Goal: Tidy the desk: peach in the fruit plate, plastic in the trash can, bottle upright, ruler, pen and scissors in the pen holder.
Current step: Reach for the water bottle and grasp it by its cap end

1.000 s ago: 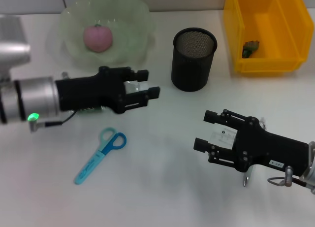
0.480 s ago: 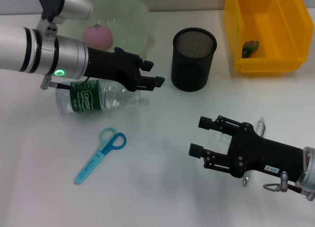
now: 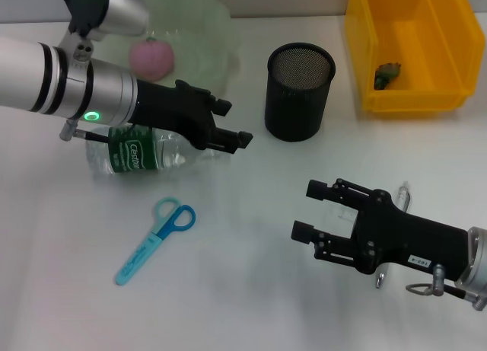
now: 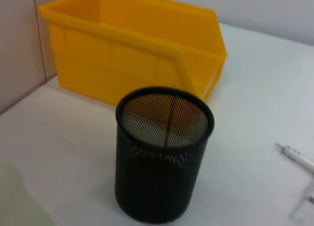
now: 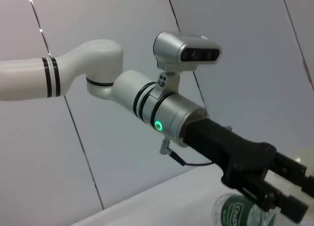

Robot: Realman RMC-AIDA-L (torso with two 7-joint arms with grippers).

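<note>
Left gripper (image 3: 232, 122): fingers spread wide, nothing between them. It hangs over the neck end of the water bottle (image 3: 144, 154), apparently above it rather than touching; contact cannot be confirmed from the head view. The bottle lies on its side on the white desk (image 3: 251, 275), green label facing up, cap end pointing toward the black mesh pen holder (image 3: 299, 92). The left arm runs in from the robot's left, green status light lit on the wrist.

Just behind the bottle sits the translucent green fruit plate (image 3: 217, 31) with the pink peach (image 3: 151, 59) inside. In front of the bottle, apart from it, the blue scissors (image 3: 154, 240) lie flat and closed, handles toward the bottle.

The pen holder stands upright; the left wrist view shows nothing inside. Behind and to its right is the yellow trash bin (image 3: 365, 54), a small dark crumpled object (image 3: 387, 74) on its floor.

Right gripper (image 3: 312, 211): fingers also wide apart, holding nothing, low over the desk on the robot's right, well apart from the bottle. A pen (image 3: 401, 193) lies on the desk mostly hidden under that gripper's body.
</note>
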